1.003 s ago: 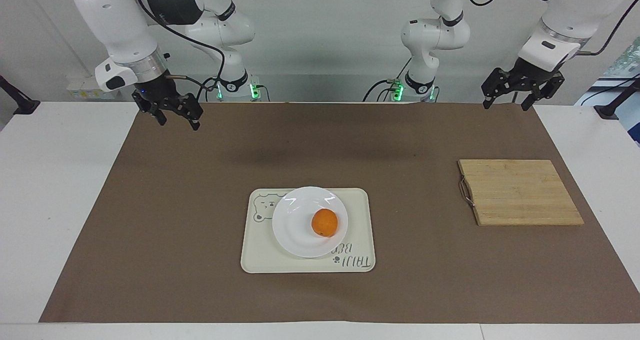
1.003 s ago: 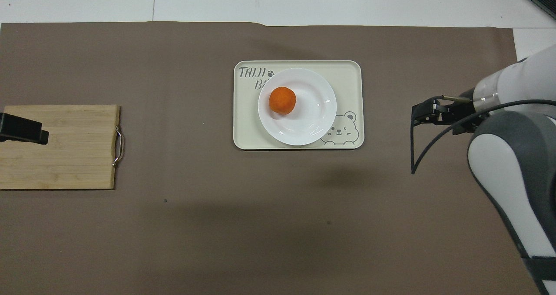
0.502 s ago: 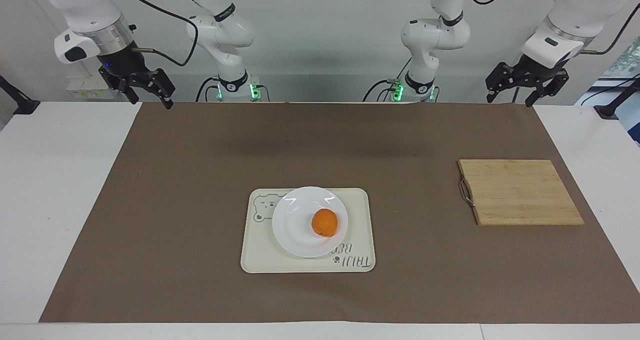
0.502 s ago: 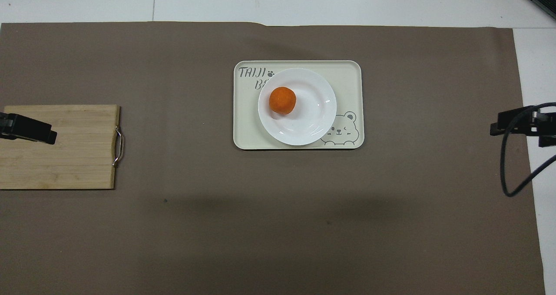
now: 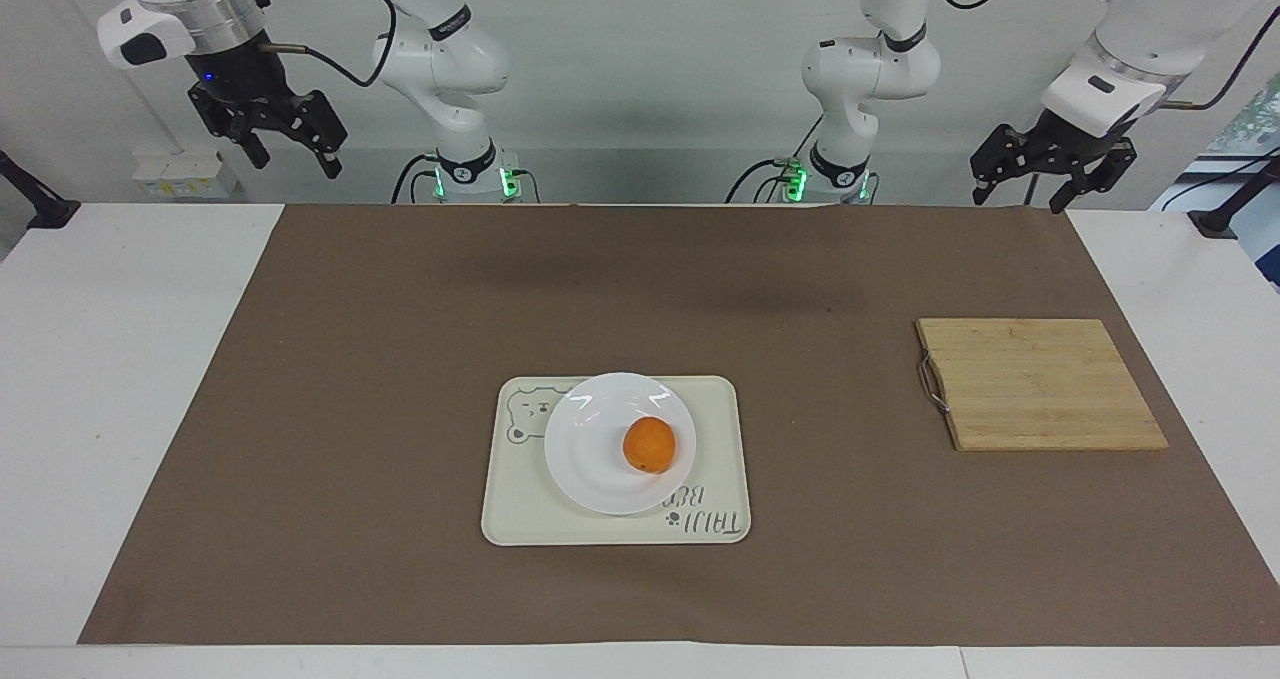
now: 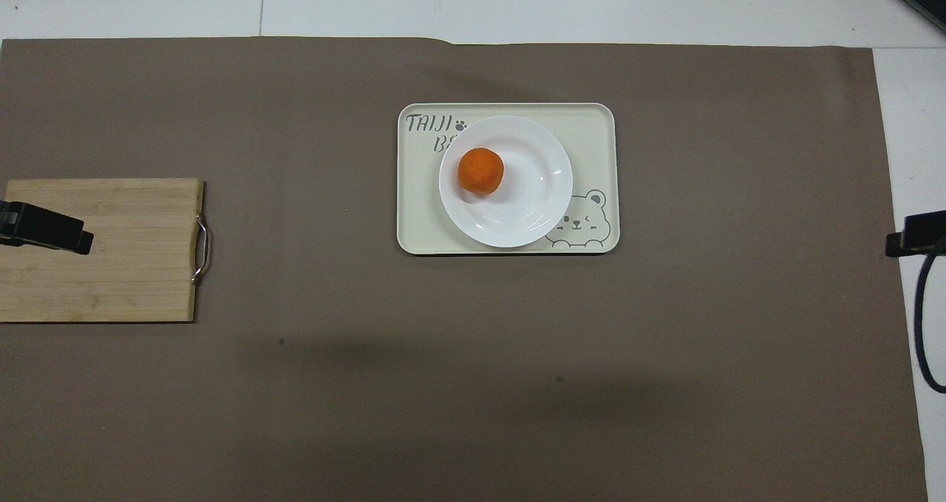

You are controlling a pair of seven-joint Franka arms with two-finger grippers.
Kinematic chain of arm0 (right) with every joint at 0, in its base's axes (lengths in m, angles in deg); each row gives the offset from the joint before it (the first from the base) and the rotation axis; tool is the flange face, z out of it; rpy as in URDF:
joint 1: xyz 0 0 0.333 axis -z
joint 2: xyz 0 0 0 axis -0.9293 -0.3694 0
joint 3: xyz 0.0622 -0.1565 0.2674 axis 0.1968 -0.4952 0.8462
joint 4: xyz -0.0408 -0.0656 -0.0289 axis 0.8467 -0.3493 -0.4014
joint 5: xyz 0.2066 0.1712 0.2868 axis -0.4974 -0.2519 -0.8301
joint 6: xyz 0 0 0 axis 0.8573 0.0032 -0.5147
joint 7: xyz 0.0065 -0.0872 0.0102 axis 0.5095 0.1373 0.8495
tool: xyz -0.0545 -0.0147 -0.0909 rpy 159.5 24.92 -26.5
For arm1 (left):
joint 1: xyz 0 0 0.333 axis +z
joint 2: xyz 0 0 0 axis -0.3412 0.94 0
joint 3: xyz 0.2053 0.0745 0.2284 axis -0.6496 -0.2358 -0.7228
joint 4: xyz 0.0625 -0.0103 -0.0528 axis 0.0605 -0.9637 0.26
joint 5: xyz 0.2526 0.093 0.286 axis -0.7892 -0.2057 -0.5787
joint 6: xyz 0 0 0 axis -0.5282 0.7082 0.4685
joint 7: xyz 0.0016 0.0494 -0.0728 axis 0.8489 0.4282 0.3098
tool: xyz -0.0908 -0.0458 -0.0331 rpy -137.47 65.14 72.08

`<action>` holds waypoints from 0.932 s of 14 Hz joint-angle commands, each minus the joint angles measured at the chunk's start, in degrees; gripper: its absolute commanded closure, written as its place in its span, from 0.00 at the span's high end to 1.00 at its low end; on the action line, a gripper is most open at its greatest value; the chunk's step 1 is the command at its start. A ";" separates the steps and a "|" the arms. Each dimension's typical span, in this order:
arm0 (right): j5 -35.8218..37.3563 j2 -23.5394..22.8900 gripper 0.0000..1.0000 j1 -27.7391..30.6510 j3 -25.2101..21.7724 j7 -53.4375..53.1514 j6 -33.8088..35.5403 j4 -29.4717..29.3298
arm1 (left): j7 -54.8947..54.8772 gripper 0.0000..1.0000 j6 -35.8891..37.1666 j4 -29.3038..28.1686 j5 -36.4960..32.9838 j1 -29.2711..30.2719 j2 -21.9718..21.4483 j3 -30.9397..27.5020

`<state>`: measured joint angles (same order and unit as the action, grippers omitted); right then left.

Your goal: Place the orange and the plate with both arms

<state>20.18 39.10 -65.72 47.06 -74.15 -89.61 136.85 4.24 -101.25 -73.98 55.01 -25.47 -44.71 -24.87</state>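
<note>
Lettering "TAIJI" marked one cream tray (image 6: 591,129). One orange (image 6: 480,171) sat at ten o'clock on one plate (image 6: 532,191) on that tray. One cutting board (image 6: 126,265) lay apart. Left claw (image 5: 1028,197) and right claw (image 5: 292,157) hung open, empty.

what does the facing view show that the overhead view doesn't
Only the facing view shows much of the arms: their bases, and the left gripper and right gripper both open, raised and empty at the robots' edge of the table. Only the overhead view shows the tray's lettering upright; of the grippers it catches just tips at its edges. Both show the orange on the plate, the plate on the tray, and the cutting board toward the left arm's end.
</note>
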 commanded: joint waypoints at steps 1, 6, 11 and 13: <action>1.08 0.48 1.00 -0.84 -0.48 0.80 -0.94 1.53 | -0.81 1.00 -0.18 -1.92 -1.00 0.07 -1.73 0.13; 0.99 0.48 1.00 -0.93 0.14 0.89 -0.15 1.71 | -0.72 1.00 -0.36 -1.92 -1.00 0.07 -1.73 0.13; 1.26 0.48 1.00 -0.84 0.14 1.94 -1.03 2.23 | -0.72 1.00 -0.53 -1.74 -0.92 -0.36 -1.65 0.22; 1.17 0.57 1.00 -0.84 0.14 1.94 -0.94 2.23 | -0.72 1.00 -0.53 -1.74 -0.92 -0.37 -1.65 0.22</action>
<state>20.18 39.01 -66.52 47.15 -73.67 -89.76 137.94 4.21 -101.30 -74.10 55.01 -25.54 -44.82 -24.60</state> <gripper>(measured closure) 0.000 0.000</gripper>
